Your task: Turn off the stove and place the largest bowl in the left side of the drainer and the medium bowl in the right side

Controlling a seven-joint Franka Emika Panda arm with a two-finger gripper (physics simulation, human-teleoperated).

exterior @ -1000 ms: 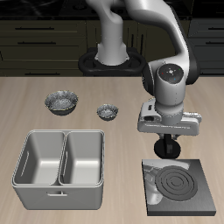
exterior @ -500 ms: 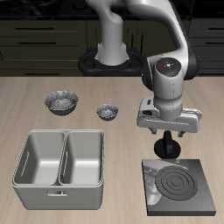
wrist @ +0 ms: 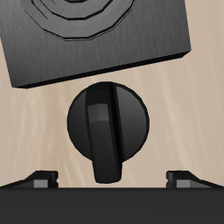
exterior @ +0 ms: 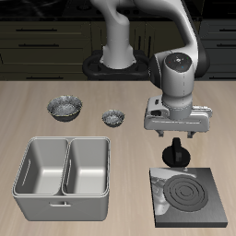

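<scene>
Wrist view shows jaws spread wide above the stove (wrist: 96,35) knob (wrist: 108,124), no readable markings.

Simulated kitchen. Evidence: wooden desk (exterior: 37,101) carrying stove (exterior: 190,194), 2-compartment drainer (exterior: 63,175) beside it, 2 bowls (exterior: 64,108) behind the drainer; dark cabinets (exterior: 46,37) behind the desk.

Black stove (exterior: 191,194) with ring coil, black knob (wrist: 108,123), grey speckled bowls (exterior: 64,108), light grey drainer (exterior: 64,185)
</scene>
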